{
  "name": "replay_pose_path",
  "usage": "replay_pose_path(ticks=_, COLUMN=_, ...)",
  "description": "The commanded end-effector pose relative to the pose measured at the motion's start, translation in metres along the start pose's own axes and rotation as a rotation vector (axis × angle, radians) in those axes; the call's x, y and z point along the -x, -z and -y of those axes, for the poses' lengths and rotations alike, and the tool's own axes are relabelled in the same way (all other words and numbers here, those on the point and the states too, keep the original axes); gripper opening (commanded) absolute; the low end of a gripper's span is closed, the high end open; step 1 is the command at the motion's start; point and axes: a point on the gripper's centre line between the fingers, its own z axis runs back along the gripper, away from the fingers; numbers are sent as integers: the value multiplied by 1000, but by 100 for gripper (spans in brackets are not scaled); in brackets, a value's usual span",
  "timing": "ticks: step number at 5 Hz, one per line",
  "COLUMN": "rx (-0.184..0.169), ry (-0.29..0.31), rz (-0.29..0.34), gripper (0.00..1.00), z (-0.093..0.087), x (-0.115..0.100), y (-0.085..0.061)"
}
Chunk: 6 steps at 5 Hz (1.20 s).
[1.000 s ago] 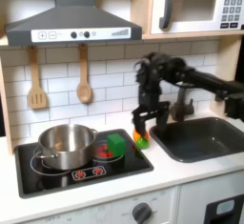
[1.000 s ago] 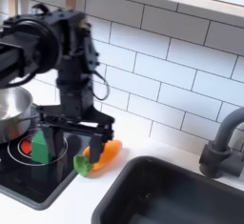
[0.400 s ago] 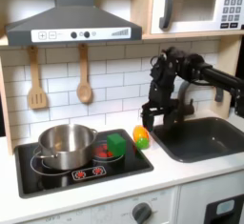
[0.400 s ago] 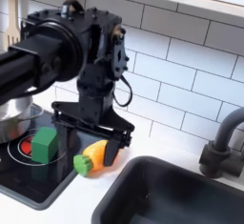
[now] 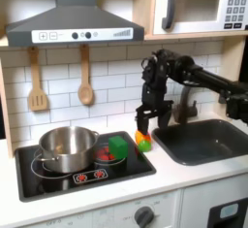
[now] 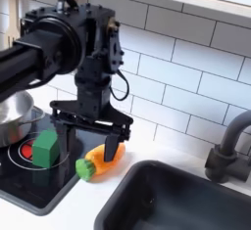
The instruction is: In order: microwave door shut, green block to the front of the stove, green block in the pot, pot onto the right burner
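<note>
Hovering with jaws spread and empty, gripper (image 6: 89,142) hangs above the orange toy (image 6: 101,161); microwave door (image 5: 197,7) looks shut, green block (image 6: 45,146) sits on the stove (image 5: 58,179), pot (image 5: 66,146) steps remain.

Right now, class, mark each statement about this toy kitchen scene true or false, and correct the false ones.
1. The green block sits on the stove, on a red burner ring beside the pot. True.
2. The microwave door hangs wide open. False: it is shut against the microwave.
3. The gripper holds the green block. False: it is open, hovering over the orange toy vegetable, while the block lies apart on the stove.
4. The orange toy vegetable lies on the counter between the stove and the sink. True.
5. The green block is inside the pot. False: it rests outside, to the pot's right in the first exterior view.
</note>
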Motion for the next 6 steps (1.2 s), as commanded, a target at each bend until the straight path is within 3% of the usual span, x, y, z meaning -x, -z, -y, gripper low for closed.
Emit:
replay_pose_path(ticks=1, rx=-2, ry=-30, rz=-10, gripper=100, z=-6, x=-9, y=6)
replay_pose_path(ticks=3, rx=-10, ry=-34, rz=-23, gripper=100, z=-7, x=-10, y=11)
replay_pose_path(ticks=6, rx=-56, ry=-39, rz=-43, gripper=100, z=-11, x=-7, y=22)
